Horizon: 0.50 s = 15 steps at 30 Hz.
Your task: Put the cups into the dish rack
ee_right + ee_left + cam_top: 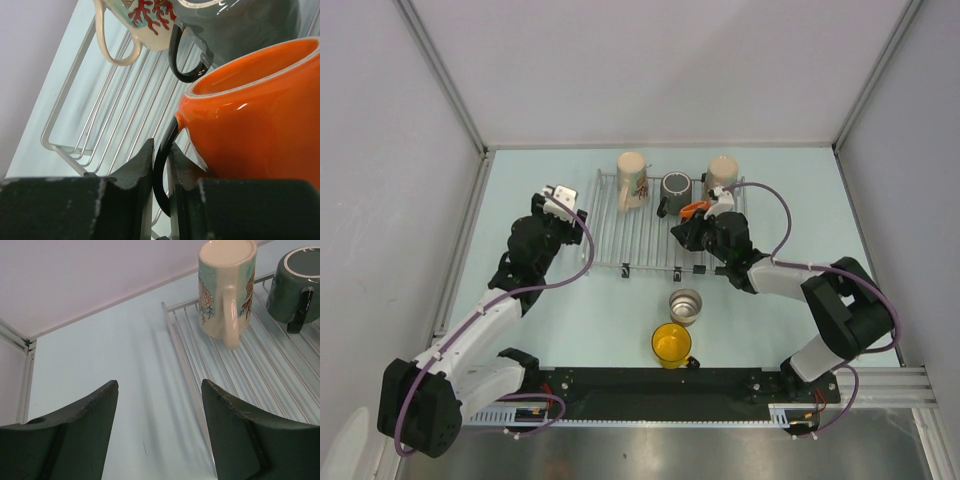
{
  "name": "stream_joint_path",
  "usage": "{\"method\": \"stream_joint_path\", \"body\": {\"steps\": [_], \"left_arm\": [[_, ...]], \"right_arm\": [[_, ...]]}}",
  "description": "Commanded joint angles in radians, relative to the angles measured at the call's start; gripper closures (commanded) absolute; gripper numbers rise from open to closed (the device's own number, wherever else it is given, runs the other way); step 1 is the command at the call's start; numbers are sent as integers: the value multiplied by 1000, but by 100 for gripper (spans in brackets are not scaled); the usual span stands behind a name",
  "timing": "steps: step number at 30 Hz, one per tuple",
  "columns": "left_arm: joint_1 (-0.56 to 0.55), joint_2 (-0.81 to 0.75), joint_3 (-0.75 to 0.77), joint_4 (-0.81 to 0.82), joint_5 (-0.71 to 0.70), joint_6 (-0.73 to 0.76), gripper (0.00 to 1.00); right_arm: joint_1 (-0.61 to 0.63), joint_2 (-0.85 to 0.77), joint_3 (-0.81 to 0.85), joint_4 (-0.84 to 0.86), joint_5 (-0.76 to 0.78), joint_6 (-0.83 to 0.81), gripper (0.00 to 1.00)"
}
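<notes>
Right gripper (160,150) clamped on orange cup (250,115) handle, over dish rack (620,232) right half | left gripper (159,383) agape, empty, beside rack's left edge

A pale blue tabletop (610,320) sits enclosed by plain grey walls (660,60) with metal corner rails (438,70).

From above, shows only a sliver of orange cup (695,209) under the right gripper (692,218); hides the fingertips there. At the right wrist, cuts the orange cup at the right edge, the dark cup (245,25) and patterned cup (145,25) at the top. At the left wrist, crops the dark cup at the right, the rack (181,360) at right and bottom.
</notes>
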State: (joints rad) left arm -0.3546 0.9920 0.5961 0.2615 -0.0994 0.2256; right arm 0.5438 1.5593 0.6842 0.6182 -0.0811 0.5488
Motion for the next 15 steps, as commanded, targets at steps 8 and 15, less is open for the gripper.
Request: {"method": "stream_joint_path", "body": {"steps": [8,15], "left_arm": [[16,-36,-27,62,24,-25,28],[17,-36,-33,73,29,-22,27]], "right_arm": [[15,41,51,35,17,-15,100],[79,-118,-6,-118,194,7,100]]}}
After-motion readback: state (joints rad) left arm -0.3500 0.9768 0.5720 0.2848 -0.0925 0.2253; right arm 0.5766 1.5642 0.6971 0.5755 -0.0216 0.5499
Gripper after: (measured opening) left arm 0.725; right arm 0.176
